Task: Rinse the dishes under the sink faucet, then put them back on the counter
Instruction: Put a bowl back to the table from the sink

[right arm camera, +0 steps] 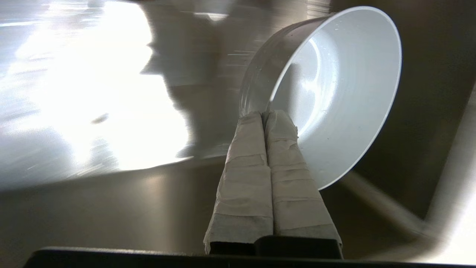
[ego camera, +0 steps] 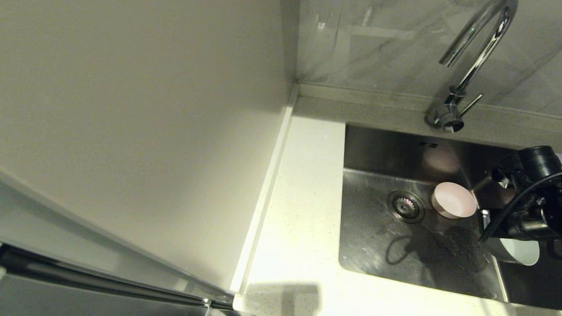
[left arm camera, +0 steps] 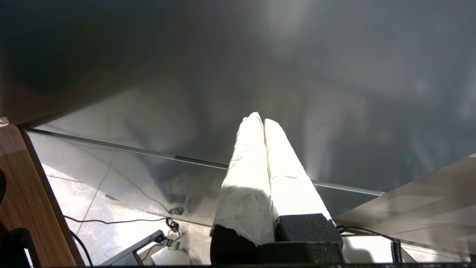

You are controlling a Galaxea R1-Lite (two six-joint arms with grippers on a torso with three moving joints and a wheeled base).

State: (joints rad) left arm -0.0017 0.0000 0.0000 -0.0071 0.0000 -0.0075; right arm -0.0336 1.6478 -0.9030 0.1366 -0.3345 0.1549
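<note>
I see my right gripper (right arm camera: 264, 113) pinching the rim of the bowl (right arm camera: 334, 96), holding it tipped at the sink's (ego camera: 373, 149) right side. The cup (ego camera: 454, 200) stands upright by the drain (ego camera: 405, 206), below the faucet (ego camera: 472, 66). My left gripper (left arm camera: 263, 120) is pressed together, parked off the counter (ego camera: 303, 210).
</note>
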